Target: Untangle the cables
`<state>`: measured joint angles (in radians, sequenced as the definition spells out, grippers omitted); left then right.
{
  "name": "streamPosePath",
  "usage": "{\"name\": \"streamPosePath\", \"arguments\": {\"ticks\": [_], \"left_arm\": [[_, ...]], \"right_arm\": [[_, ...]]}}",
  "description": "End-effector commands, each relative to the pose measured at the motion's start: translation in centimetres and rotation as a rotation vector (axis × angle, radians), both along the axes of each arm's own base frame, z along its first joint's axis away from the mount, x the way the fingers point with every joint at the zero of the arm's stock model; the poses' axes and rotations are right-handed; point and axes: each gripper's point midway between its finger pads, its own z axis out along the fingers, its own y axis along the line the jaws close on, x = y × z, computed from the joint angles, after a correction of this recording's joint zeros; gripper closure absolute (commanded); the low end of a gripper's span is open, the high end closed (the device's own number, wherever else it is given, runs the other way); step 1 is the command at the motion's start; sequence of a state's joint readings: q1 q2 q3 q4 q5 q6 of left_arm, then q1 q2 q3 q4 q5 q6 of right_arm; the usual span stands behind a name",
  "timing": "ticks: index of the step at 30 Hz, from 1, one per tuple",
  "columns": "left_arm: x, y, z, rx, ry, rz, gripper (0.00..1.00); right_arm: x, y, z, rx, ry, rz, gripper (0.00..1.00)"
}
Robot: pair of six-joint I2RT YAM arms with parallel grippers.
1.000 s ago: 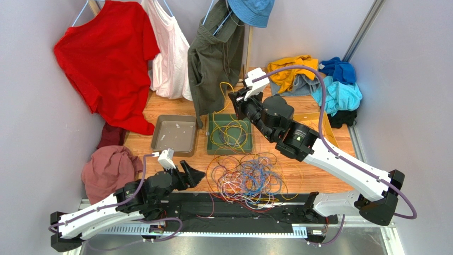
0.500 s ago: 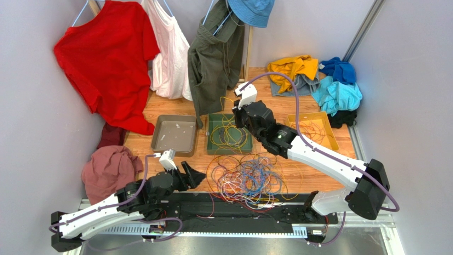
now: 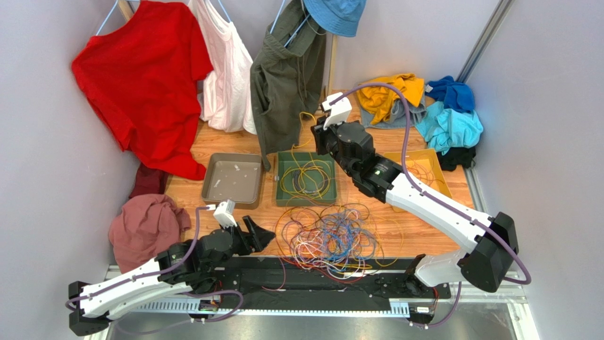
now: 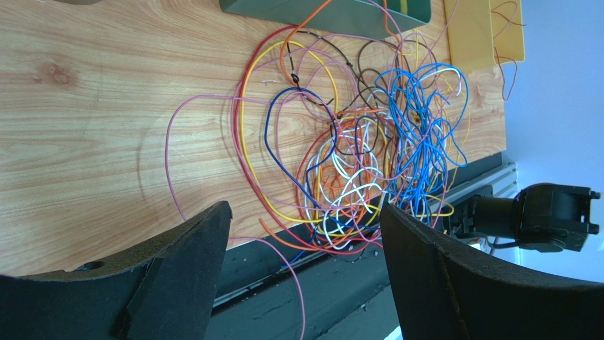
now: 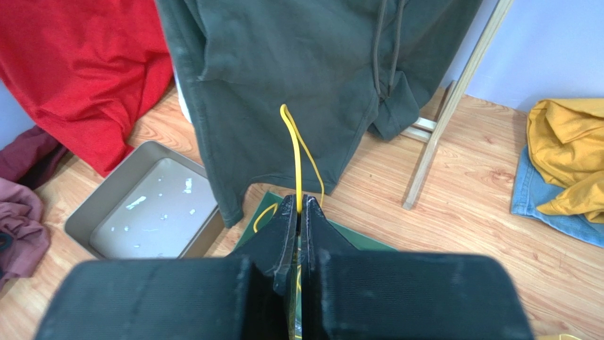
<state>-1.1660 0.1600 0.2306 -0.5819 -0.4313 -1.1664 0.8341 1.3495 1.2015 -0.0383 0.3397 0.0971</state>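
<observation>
A wooden tabletop (image 3: 186, 193) is seen, with a red shirt (image 3: 142, 78) and an olive garment (image 3: 283, 71) hung at its far side. A grey tray (image 3: 241, 185) and a green tray (image 3: 278, 180) are set side by side at mid-table, and coiled yellow and dark grey strands are held in the green one. The cables (image 3: 330, 237) are heaped in a many-coloured tangle near the front edge, just in front of the green tray. The left hand (image 3: 260, 229) is spread wide, low beside the tangle's left side, with nothing gripped. The right hand (image 5: 298, 204) is raised over the green tray's far edge and pinched tight on a single yellow cable (image 5: 298, 156), which is looped upward before the olive garment.
</observation>
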Motion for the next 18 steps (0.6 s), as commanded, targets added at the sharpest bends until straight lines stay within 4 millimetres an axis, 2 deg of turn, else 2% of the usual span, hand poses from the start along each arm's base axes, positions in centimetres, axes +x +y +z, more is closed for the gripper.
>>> {"name": "streamPosePath", "arguments": {"ticks": [1,4,5,6,10,11,17,18], "left_arm": [[0.0,-0.4,0.1,-0.024,0.005,0.001,0.14],[-0.1,-0.4,0.0,-0.020,0.010,-0.002,0.14],[-0.1,-0.4,-0.1,-0.019,0.012,-0.003,0.14],[-0.1,-0.4,-0.2,-0.018,0.013,-0.003,0.14],[-0.1,-0.5,-0.3,-0.021,0.016,-0.001,0.14],[-0.1,-0.5,-0.3,-0.021,0.016,-0.001,0.14],[-0.1,-0.6,-0.4,-0.023,0.016,-0.005,0.14],[-0.1,-0.6,-0.4,-0.024,0.017,-0.005,0.14]], "right_arm": [[0.9,0.2,-4.5,-0.009,0.059,-0.008,1.00],[0.9,0.1,-6.9,-0.012,0.102,-0.017,1.00],[0.6,0.1,-8.4,-0.027,0.128,-0.013,1.00],[0.5,0.1,-8.9,-0.020,0.138,-0.011,1.00],[-0.7,0.1,-12.4,-0.014,0.223,0.006,1.00],[-1.1,-0.2,-14.0,-0.018,0.256,-0.002,1.00],[-2.8,-0.7,-18.3,-0.011,0.350,-0.005,1.00],[-3.4,-1.1,-19.7,-0.028,0.374,-0.006,1.00]]}}
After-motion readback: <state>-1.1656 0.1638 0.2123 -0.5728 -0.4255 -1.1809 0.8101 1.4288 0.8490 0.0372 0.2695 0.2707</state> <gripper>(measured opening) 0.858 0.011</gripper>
